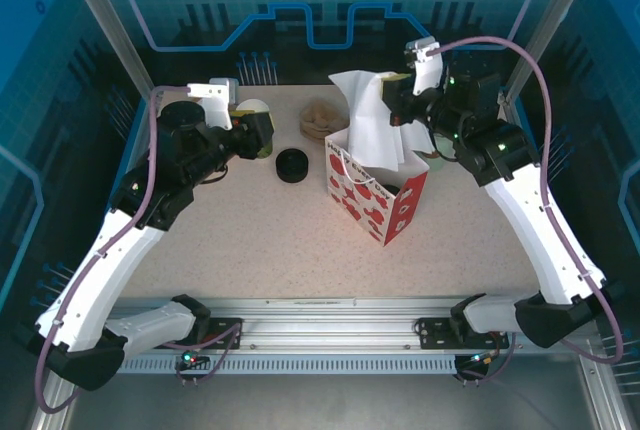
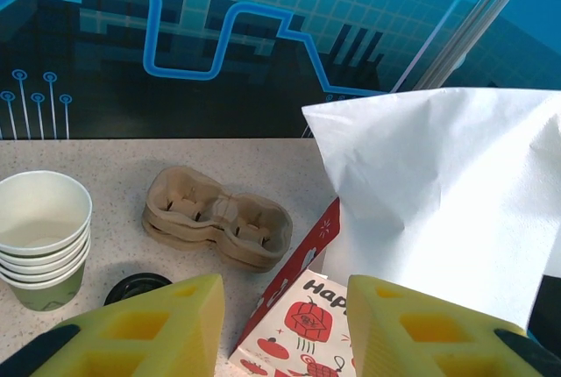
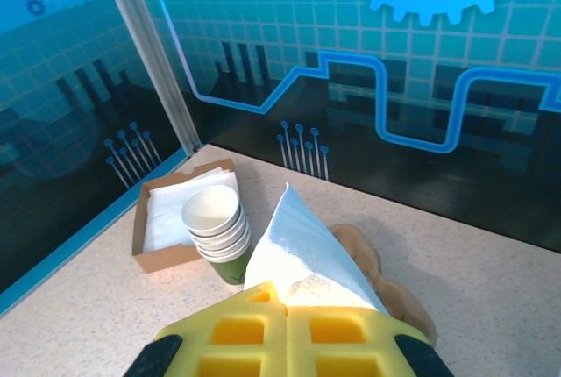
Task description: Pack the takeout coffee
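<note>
We could not fix the place of the takeout coffee with certainty. We judged it most likely stood inside the red-and-white bag (image 1: 375,200), right of the table's centre, where the white napkin (image 1: 365,120) covered the mouth and hid the contents. The bag stood upright, mouth up, so any entry had to come from above.

The right gripper (image 1: 398,105) hung directly over the bag's far rim, pads pressed together on the napkin's top edge. Of the 2 arms it was plainly the nearer. The left gripper (image 1: 262,135) lay well apart to the bag's left, toward the far-left corner. Its fingers were aimed at the bag, part open with nothing between them.

Between it and the bag sat 1 low stack of black lids (image 1: 292,165). The stack of lidless cups (image 1: 250,108) stood just behind the left gripper, and the pulp carrier (image 1: 318,120) lay near the far edge.

Our judgement: the next move turned on opening the right gripper to let go of the napkin.
</note>
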Controlling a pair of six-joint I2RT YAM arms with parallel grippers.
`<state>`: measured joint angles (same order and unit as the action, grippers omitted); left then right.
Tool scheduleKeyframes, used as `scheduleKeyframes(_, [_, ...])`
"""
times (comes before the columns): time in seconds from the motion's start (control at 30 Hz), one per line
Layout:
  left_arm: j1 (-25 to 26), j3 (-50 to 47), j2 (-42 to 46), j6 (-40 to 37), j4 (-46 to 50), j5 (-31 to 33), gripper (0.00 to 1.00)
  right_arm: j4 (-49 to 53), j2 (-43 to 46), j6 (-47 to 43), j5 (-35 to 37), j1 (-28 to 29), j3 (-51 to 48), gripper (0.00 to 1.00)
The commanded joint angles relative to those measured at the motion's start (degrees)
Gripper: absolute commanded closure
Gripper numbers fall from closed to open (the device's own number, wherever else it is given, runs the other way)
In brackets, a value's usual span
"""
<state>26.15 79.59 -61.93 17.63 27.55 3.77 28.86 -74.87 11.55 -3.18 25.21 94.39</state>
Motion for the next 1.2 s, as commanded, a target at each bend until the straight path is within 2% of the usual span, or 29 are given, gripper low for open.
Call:
scheduleKeyframes(0.0, [0.22, -0.70, 0.23, -0.81, -1.75, -1.18, 0.57, -2.26, 1.91, 2.60, -0.47, 0.58, -3.37, 1.00])
scheduleKeyframes(0.37, [0.18, -1.28, 0.78, -0.94, -1.88, -1.50, 0.58, -5.12, 8.16, 4.01, 2.34, -1.11, -16.82, 0.95])
scheduleKeyframes(0.63, [0.16, -1.11, 0.40, -0.66, -1.93, -2.06, 0.57, -2.34, 8.78, 1.99, 2.43, -7.20, -15.85, 0.94])
scheduleKeyframes(0.77, [0.17, -1.19, 0.32, -0.73, -1.89, -2.01, 0.57, -1.56, 8.34, 1.98, -0.32, -11.04, -14.38, 0.94])
scheduleKeyframes(1.17, [0.21, -1.74, 0.41, -0.88, -1.62, -1.78, 0.57, 1.58, 4.74, 0.38, -6.07, -16.37, -10.08, 0.90])
